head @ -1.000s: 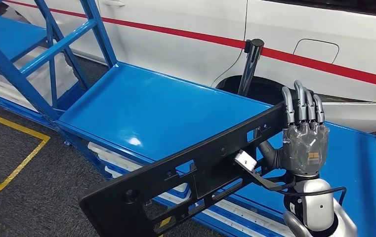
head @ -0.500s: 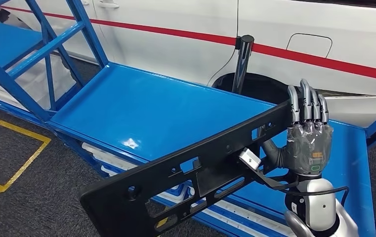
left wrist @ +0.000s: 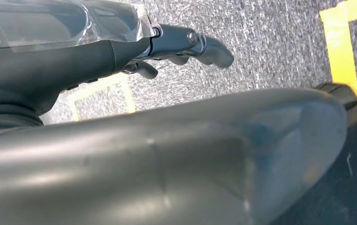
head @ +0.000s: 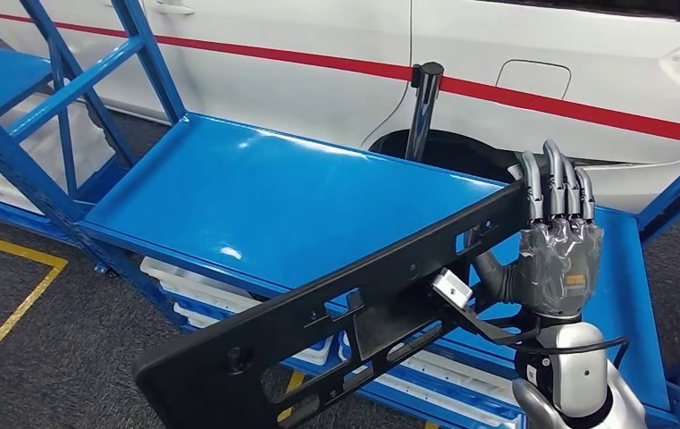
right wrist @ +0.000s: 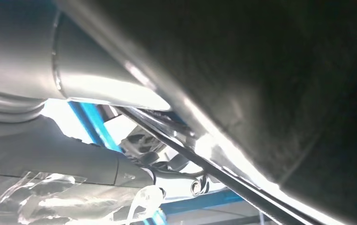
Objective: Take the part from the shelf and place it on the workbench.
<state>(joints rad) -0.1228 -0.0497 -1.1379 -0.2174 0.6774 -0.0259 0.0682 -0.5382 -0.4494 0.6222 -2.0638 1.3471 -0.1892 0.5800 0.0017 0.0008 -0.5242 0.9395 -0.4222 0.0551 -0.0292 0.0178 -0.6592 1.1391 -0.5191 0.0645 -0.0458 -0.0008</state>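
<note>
Over the blue tabletop (head: 264, 192) I have the part (head: 345, 308), a long black panel with cut-outs, carried on a slant in my right hand (head: 555, 246). Its fingers (head: 550, 183) hook over the panel's top edge at the high end; the low end hangs out past the tabletop's front edge above the grey floor (head: 59, 357). My left hand (left wrist: 186, 44) hangs over the floor near yellow tape (left wrist: 343, 47), fingers curled in and holding nothing. A white car (head: 515, 54) stands behind.
</note>
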